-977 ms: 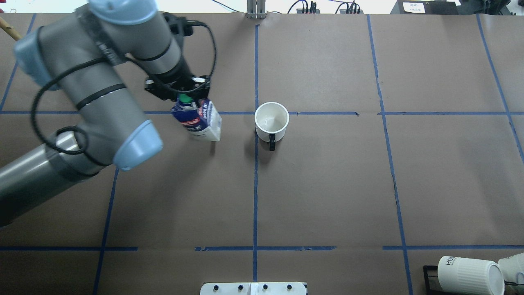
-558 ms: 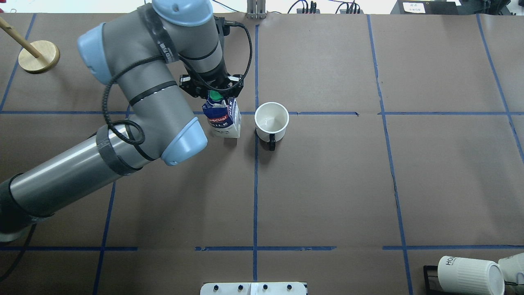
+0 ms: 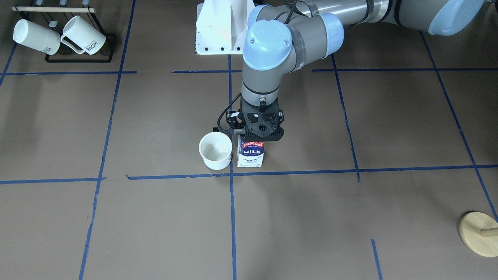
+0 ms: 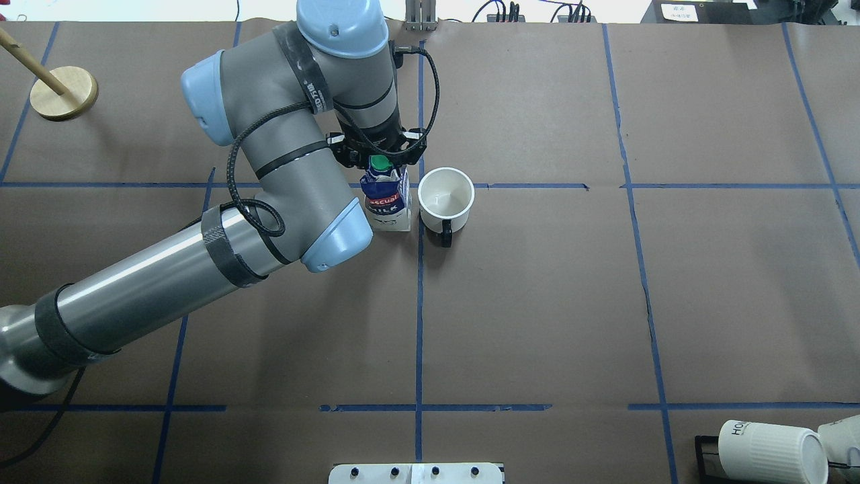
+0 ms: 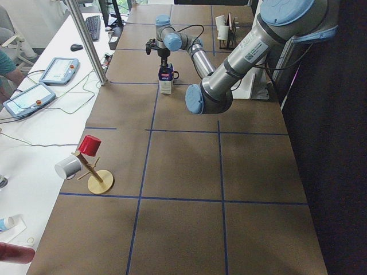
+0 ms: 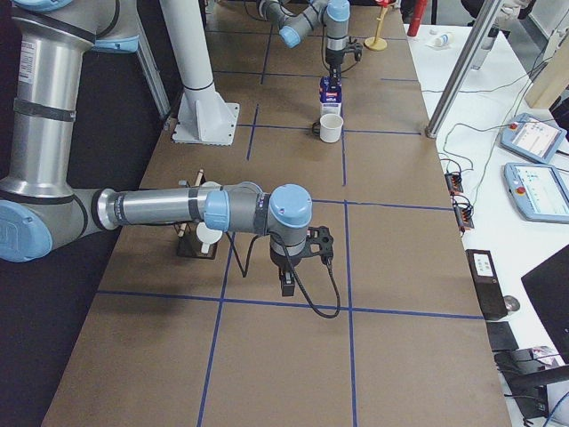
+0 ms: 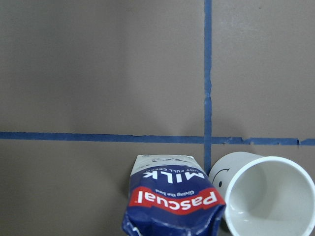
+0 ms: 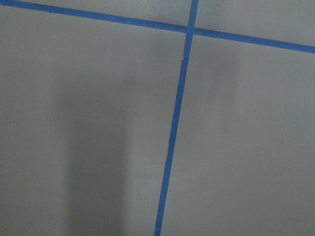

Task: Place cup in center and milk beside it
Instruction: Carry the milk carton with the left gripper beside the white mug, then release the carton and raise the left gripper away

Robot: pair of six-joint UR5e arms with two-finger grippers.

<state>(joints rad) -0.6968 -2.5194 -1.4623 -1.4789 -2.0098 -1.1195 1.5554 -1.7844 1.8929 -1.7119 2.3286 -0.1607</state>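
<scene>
The cup (image 4: 446, 195), a smooth white mug with a black handle, stands upright at the center tape crossing (image 4: 420, 185). Its smiley face shows in the left wrist view (image 7: 222, 173). The dark blue milk carton (image 4: 388, 205) stands upright close to the cup's left, on the other side of the tape line. My left gripper (image 4: 380, 161) is starting to open on the carton's top, around the green cap. In the front-facing view the carton (image 3: 252, 153) sits right of the cup (image 3: 215, 151). Its base touches the table. My right gripper (image 6: 289, 283) hangs low near the rack; I cannot tell its state.
A black rack (image 3: 79, 58) holds two ribbed "HOME" mugs (image 3: 83, 37) at the robot's near right corner. A wooden peg stand (image 4: 64, 91) is at the far left. The robot's white base (image 3: 221, 27) is at the near edge. My left arm spans the table's left half.
My left arm has carried the milk carton to the right, from well left of the cup to right beside it, and brought it from tilted to upright. The cup has not moved.
</scene>
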